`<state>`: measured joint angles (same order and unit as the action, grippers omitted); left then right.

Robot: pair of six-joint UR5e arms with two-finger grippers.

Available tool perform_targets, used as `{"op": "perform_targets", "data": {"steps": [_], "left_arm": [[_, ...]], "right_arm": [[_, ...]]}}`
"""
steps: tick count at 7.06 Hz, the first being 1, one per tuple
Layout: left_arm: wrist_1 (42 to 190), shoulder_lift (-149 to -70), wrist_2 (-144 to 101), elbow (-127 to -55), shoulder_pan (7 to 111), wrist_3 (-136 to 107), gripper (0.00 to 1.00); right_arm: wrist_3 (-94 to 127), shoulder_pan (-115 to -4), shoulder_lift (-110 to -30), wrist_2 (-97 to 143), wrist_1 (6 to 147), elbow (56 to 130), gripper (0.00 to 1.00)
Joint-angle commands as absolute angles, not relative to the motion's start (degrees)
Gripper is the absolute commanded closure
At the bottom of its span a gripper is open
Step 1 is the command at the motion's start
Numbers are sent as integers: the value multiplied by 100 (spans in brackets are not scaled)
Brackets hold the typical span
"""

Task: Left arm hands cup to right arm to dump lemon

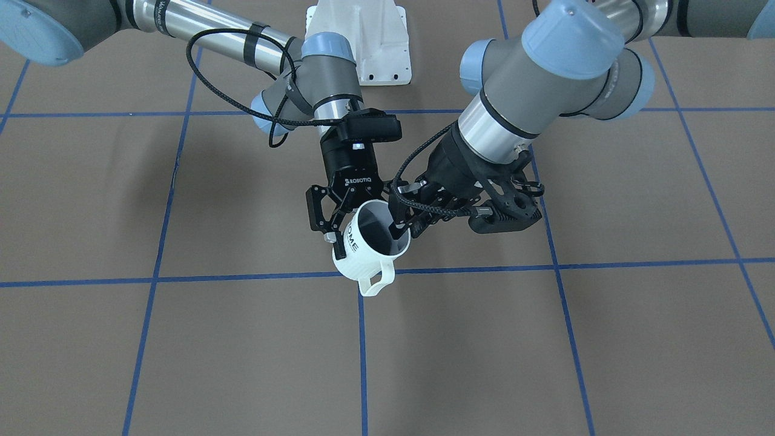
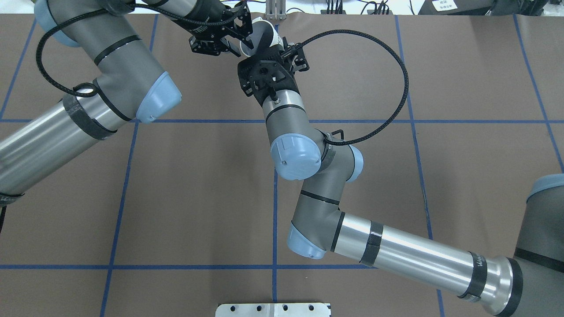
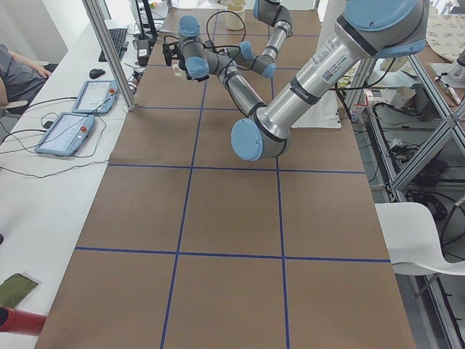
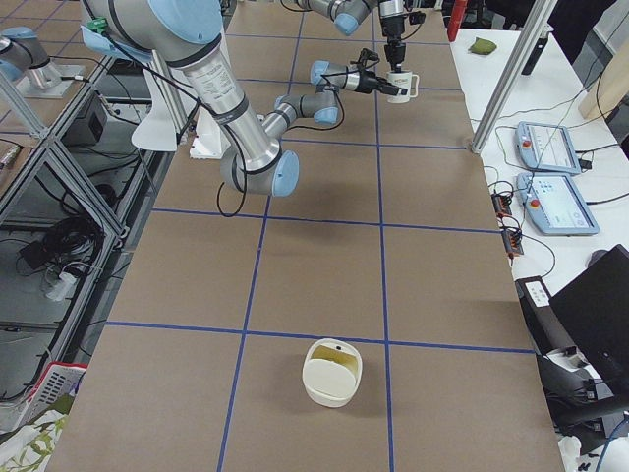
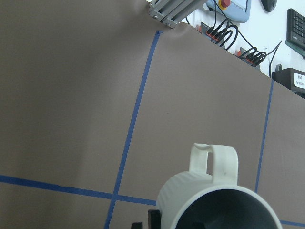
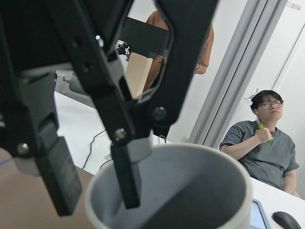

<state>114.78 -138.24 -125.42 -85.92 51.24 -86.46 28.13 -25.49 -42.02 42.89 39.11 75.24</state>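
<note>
The white ribbed cup [image 1: 363,257] marked "HOME" hangs tilted above the table, handle toward the operators' side. My left gripper [image 1: 402,229], the black lattice one, is shut on the cup's rim, with one finger inside the mouth. My right gripper [image 1: 344,225], marked ROBOTIQ, holds the cup around its body. In the right wrist view one finger [image 6: 57,176] is outside the cup [image 6: 190,191] and the other [image 6: 126,181] is inside, with small gaps to the wall. The left wrist view shows the cup [image 5: 190,200] from above. The lemon does not show; the cup's inside looks dark grey.
A cream bowl [image 4: 332,372] stands at the table's far end on my right side. An aluminium post [image 4: 511,69] and tablets [image 4: 550,147] are beyond the table edge near the cup. A seated person [image 6: 267,138] is behind. The white base plate [image 1: 363,48] is between the arms.
</note>
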Motion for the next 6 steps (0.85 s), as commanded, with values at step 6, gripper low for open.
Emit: {"op": "perform_targets", "data": {"steps": [6], "left_arm": [[11479, -13825, -12533, -8587, 5115, -8613, 83]], "right_arm": [[2804, -2549, -4210, 4307, 3911, 7532, 69]]}}
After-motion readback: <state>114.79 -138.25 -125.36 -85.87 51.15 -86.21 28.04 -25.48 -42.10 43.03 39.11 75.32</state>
